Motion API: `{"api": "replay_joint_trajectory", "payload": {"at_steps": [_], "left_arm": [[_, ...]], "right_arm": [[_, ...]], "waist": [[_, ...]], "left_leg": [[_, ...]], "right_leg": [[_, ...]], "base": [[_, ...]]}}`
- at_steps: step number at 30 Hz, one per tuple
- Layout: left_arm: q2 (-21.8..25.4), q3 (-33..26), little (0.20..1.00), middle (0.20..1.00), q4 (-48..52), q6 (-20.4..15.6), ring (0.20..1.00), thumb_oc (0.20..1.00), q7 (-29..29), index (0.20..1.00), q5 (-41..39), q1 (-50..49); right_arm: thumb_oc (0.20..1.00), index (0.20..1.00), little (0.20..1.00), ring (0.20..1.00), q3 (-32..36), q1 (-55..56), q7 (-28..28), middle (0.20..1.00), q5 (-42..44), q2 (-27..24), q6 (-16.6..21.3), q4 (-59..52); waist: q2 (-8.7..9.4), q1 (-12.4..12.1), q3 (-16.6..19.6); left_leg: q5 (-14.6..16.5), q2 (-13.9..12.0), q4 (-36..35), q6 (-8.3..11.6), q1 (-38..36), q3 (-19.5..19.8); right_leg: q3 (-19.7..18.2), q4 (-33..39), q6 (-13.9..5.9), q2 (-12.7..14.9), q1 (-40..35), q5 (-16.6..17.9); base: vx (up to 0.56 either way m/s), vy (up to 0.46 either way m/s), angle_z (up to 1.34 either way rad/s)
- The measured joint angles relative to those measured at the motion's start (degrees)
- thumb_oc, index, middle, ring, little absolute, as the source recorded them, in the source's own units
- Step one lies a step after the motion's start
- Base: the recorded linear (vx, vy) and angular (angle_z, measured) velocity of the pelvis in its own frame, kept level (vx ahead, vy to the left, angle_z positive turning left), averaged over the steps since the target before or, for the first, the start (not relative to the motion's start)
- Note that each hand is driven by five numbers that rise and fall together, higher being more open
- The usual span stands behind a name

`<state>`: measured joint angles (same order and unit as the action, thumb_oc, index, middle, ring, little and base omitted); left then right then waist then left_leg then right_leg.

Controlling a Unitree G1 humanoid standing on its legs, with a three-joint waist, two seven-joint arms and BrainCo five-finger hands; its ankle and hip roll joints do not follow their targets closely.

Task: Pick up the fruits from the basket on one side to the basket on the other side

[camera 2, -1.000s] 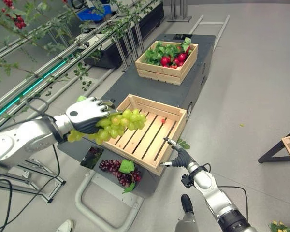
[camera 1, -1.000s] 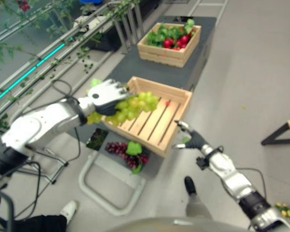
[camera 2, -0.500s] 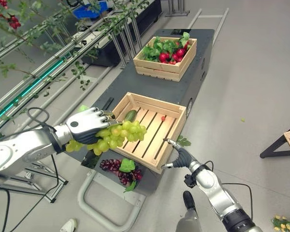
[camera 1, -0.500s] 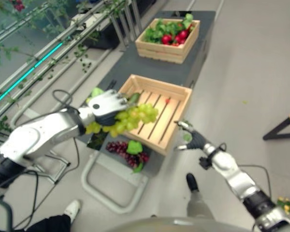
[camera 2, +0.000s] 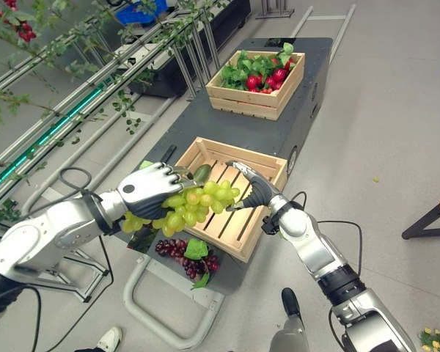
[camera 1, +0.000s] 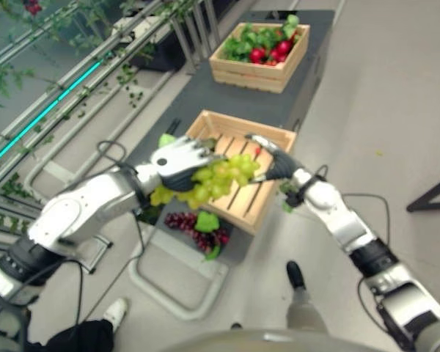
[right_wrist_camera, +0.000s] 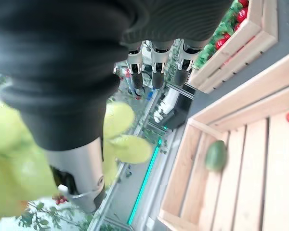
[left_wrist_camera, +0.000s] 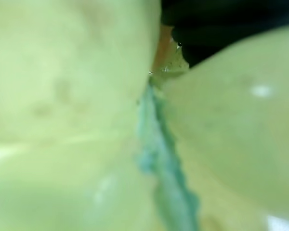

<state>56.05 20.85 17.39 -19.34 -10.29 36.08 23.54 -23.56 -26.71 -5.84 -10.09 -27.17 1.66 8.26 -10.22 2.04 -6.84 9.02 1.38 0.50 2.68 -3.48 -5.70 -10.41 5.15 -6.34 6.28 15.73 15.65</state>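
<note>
Above the near wooden crate (camera 2: 235, 198), the left robot hand (camera 2: 150, 189) clasps green grapes (camera 2: 198, 204) while the right robot hand (camera 2: 251, 188), fingers straight, touches them; its wrist view reveals a green fruit (right_wrist_camera: 215, 155) inside.

Left hand (camera 2: 148, 190) fingers buried under green grapes (camera 2: 194, 205), grip unreadable, grapes a close blur in left wrist view, right hand (camera 2: 251, 192) fingertips hidden behind the bunch, far crate (camera 1: 258, 57) contents too small to name

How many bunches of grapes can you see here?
2: a green bunch held in the left hand over the near crate, and a dark purple bunch on the cart below it. Others may be hidden.
</note>
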Motion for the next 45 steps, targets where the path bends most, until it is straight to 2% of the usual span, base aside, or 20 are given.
{"api": "replay_joint_trajectory", "payload": {"at_steps": [7, 14, 21, 30, 38, 42, 45], "left_arm": [[-1.51, -0.15, 0.200, 0.200, 0.48, 0.06, 0.200, 0.200, -0.30, 0.200, -1.48, 0.01], [-1.51, -0.14, 0.200, 0.200, 0.06, 0.27, 0.200, 0.200, 0.02, 0.200, -1.88, 0.16], [-3.79, -0.12, 0.200, 0.200, -3.74, 1.72, 0.200, 0.200, 0.81, 0.200, -1.65, 0.70], [-7.88, -0.14, 0.200, 0.200, -9.18, 3.52, 0.200, 0.200, 3.87, 0.200, 1.43, 1.36], [-7.81, 0.01, 0.200, 0.200, -11.98, 3.98, 0.200, 0.200, 4.40, 0.200, 4.89, 1.26], [-7.85, 0.04, 0.200, 0.200, -12.58, 4.27, 0.200, 0.200, 4.55, 0.200, 6.07, 1.14], [-7.86, 0.04, 0.200, 0.200, -12.57, 4.34, 0.200, 0.200, 4.88, 0.200, 6.90, 1.14]], "right_arm": [[1.000, 1.000, 1.000, 1.000, -1.48, -3.75, 0.45, 1.000, 0.02, 0.97, -0.76, 1.23], [1.000, 1.000, 1.000, 1.000, -2.14, -6.79, 0.69, 1.000, 0.11, 2.81, -0.83, 4.01], [1.000, 1.000, 1.000, 1.000, -2.08, -6.90, 0.78, 1.000, 0.14, 2.35, -0.88, 2.98], [1.000, 1.000, 1.000, 1.000, -1.17, -5.34, 0.21, 1.000, 0.86, -1.15, -0.82, -6.95], [1.000, 1.000, 1.000, 1.000, 4.71, 0.27, -0.01, 1.000, 6.80, -3.22, 1.12, -18.20], [1.000, 1.000, 1.000, 1.000, 5.77, 0.37, -0.35, 1.000, 7.54, -2.99, 2.08, -19.64], [1.000, 1.000, 1.000, 1.000, 5.93, 0.51, -0.38, 1.000, 7.58, -2.94, 2.11, -19.65]], "waist": [[0.55, -0.05, 0.14], [2.21, -0.11, 0.35], [2.44, -0.14, 0.46], [2.73, 0.27, 0.61], [4.09, 0.62, 0.77], [5.29, 1.53, 1.08], [5.44, 1.60, 1.12]], "left_leg": [[0.04, -0.10, 0.22, 0.10, -0.13, 0.26], [0.10, -0.10, 0.82, 0.14, 0.03, 0.69], [0.06, -0.23, 0.64, 0.21, -0.01, 0.92], [-0.01, -0.26, 0.63, 0.22, -0.01, 0.92], [0.04, -0.42, 0.46, 0.27, 0.01, 0.78], [0.04, -0.54, 0.21, 0.30, -0.04, 0.73], [0.00, -0.50, 0.29, 0.31, -0.03, 0.26]], "right_leg": [[0.05, -0.01, 0.12, -0.09, -0.36, 0.05], [0.20, 0.01, 0.54, 0.03, -0.62, -0.22], [0.37, 0.00, 0.39, -0.04, -0.64, -0.03], [0.32, -0.01, 0.38, -0.17, -0.59, 0.06], [0.27, 0.00, 0.68, -0.37, -0.45, -0.20], [0.24, 0.01, 0.64, -0.54, -0.37, -0.17], [0.04, 0.00, 0.42, -0.54, -0.22, 0.05]], "base": [[-0.02, -0.010, 0.01], [0.00, -0.004, 0.01], [0.01, -0.001, 0.01], [0.00, -0.002, 0.00], [0.02, -0.003, -0.01], [0.02, 0.000, 0.00], [0.03, -0.009, -0.04]]}}
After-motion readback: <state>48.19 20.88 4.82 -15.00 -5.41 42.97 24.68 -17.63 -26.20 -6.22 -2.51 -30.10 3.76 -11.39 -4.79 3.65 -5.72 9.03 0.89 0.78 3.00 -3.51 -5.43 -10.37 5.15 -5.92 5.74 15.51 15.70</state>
